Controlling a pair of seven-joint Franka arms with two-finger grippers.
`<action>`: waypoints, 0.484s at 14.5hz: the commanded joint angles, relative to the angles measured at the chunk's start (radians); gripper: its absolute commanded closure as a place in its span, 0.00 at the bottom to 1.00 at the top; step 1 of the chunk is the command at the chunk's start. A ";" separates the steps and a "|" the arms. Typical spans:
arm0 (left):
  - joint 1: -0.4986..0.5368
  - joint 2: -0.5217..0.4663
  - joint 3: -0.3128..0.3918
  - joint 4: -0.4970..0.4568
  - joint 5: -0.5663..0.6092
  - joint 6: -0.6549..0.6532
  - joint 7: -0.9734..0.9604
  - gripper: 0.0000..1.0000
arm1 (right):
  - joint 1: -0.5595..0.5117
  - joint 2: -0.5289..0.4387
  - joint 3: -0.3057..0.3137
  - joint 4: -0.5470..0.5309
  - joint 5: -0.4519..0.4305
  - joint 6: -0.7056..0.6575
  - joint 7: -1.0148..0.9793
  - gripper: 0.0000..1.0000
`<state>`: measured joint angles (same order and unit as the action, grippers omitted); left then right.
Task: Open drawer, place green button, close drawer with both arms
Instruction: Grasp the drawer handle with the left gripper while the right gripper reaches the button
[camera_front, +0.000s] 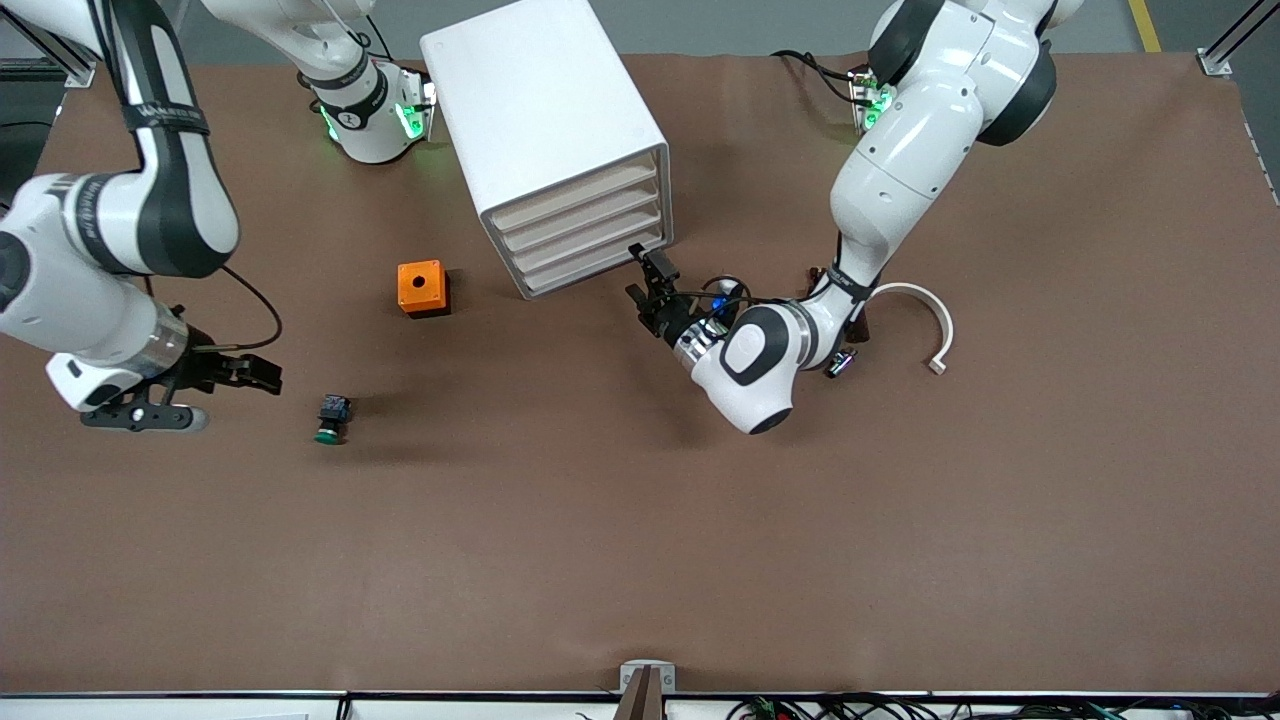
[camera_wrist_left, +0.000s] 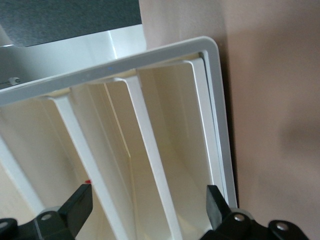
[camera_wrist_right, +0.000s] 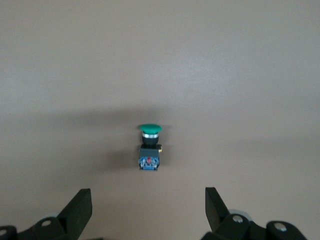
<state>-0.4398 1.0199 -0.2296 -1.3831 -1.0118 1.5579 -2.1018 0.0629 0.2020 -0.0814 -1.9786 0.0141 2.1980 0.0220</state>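
The white cabinet (camera_front: 545, 110) stands at the back middle of the table, all four drawers shut. My left gripper (camera_front: 638, 272) is open, close in front of the lowest drawer (camera_front: 590, 262) at its corner toward the left arm's end. In the left wrist view the open gripper (camera_wrist_left: 148, 207) faces the cream drawer fronts (camera_wrist_left: 190, 150) without touching them. The button (camera_front: 331, 417), green cap and black body, lies on its side on the table. My right gripper (camera_front: 262, 376) is open and empty, beside it toward the right arm's end. In the right wrist view the button (camera_wrist_right: 150, 147) lies ahead of the open gripper (camera_wrist_right: 147, 210).
An orange box with a hole (camera_front: 422, 288) sits between the button and the cabinet. A white curved strip (camera_front: 928, 318) and small dark parts (camera_front: 840, 362) lie by the left arm's forearm. The brown table surface (camera_front: 640, 540) spreads toward the camera.
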 joint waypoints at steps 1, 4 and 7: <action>-0.031 0.023 0.009 0.012 -0.022 -0.031 -0.044 0.00 | 0.003 -0.024 -0.001 -0.201 0.009 0.228 0.035 0.00; -0.053 0.022 0.009 -0.016 -0.022 -0.044 -0.063 0.26 | 0.005 0.040 -0.001 -0.258 0.010 0.370 0.085 0.00; -0.074 0.019 0.009 -0.028 -0.022 -0.064 -0.072 0.34 | 0.006 0.094 0.000 -0.256 0.026 0.425 0.087 0.00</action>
<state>-0.4984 1.0448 -0.2294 -1.4008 -1.0121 1.5163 -2.1574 0.0635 0.2740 -0.0816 -2.2370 0.0178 2.5990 0.0940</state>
